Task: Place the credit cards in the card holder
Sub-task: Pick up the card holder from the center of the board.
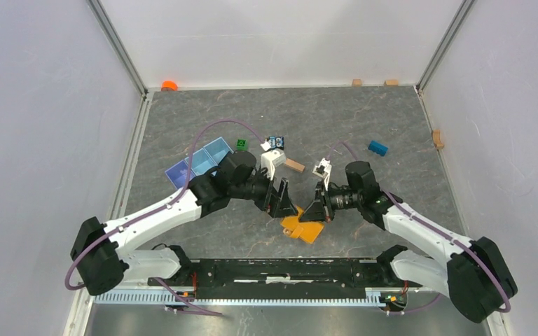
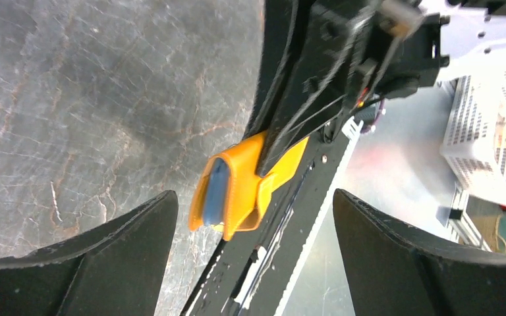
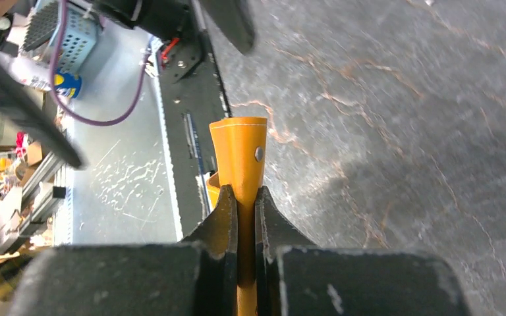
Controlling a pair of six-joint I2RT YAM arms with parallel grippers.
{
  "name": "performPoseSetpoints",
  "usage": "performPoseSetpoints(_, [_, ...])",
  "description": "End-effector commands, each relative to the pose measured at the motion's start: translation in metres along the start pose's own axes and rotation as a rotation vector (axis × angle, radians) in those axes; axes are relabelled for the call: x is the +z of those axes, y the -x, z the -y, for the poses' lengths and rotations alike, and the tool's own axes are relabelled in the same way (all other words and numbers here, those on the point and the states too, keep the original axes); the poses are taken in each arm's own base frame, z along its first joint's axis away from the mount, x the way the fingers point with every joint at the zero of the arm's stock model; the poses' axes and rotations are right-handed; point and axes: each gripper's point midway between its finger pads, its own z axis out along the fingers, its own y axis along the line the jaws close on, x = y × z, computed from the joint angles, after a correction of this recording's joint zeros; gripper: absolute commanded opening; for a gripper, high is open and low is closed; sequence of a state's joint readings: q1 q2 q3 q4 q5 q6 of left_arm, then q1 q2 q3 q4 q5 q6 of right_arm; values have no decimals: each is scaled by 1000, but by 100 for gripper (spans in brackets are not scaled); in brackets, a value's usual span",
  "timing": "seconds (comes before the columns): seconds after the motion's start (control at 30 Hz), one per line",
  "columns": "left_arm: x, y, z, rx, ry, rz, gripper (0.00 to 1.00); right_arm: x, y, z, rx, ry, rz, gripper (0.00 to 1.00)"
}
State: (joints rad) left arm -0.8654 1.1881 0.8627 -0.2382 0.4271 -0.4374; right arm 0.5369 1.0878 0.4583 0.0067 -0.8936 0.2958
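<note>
The left arm (image 1: 161,210) and the right arm (image 1: 420,227) are bent inward from their bases, so that the two wrists are set facing each other near the middle. The left pincer (image 1: 284,201) is seen with its fingers spread wide apart. The right pincer (image 3: 246,197) is clamped on the card holder (image 3: 238,148), whose thin edge is pinched between the fingers.

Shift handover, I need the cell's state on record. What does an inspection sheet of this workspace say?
Surface: dark marbled table.
Job's things: orange card holder with light blue card tucked inside; dark card not seen.
Clutter: divided blue tray, green block, blue block, wooden block.
Pincers: left pincer open beside the card holder; right pincer shut on the card holder.
Cables: purple cable looping above the left arm.
Surroundings: white walls.
</note>
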Motion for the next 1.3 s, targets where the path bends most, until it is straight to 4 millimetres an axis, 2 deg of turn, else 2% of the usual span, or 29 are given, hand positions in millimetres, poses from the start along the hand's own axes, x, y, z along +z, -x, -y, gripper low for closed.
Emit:
performPoseSetpoints(0.0, [-1,-25,5,47,-66,-139,93,-9,32,-43,-175,163,62,0])
performPoseSetpoints(0.2, [-4,-27,18,58,-141,-142,93,-16,41,-60,-234,214,90,0])
performPoseSetpoints(0.27, [-4,-31,23,52,-183,-158,89,-17,41,-62,-239,223,89,0])
performPoseSetpoints(0.33, [-3,-37,26,34,-212,-187,79,-18,41,-64,-247,231,89,0])
performPoseSetpoints(0.47, [1,-45,25,14,-228,-223,52,-18,40,-65,-249,236,88,0])
performPoseSetpoints(0.57, [1,-41,26,20,-232,-212,22,-18,40,-61,-256,209,86,1])
performPoseSetpoints(0.6, [1,-40,27,22,-233,-204,13,-17,40,-58,-253,192,82,7])
performPoseSetpoints(0.67, [1,-36,28,31,-229,-187,2,-17,39,-48,-256,132,76,31])
performPoseSetpoints(0.73, [1,-33,22,58,-182,-163,2,-17,40,-34,-259,44,72,58])
performPoseSetpoints(0.77, [0,-31,18,80,-152,-149,2,-18,41,-25,-257,-10,67,68])
performPoseSetpoints(0.87, [-3,-20,-16,156,66,-88,2,-27,47,11,-249,-243,87,84])
performPoseSetpoints(0.97, [-11,-6,-56,226,355,-43,2,-49,51,51,-230,-514,107,89])
performPoseSetpoints(1.03, [-13,2,-70,300,510,-25,2,-65,52,68,-212,-655,134,90])
performPoseSetpoints(1.13, [-3,10,-82,428,687,-40,2,-92,53,89,-160,-853,194,98])
performPoseSetpoints(1.27, [21,15,-82,540,793,-69,2,-120,53,103,-102,-1020,290,98])
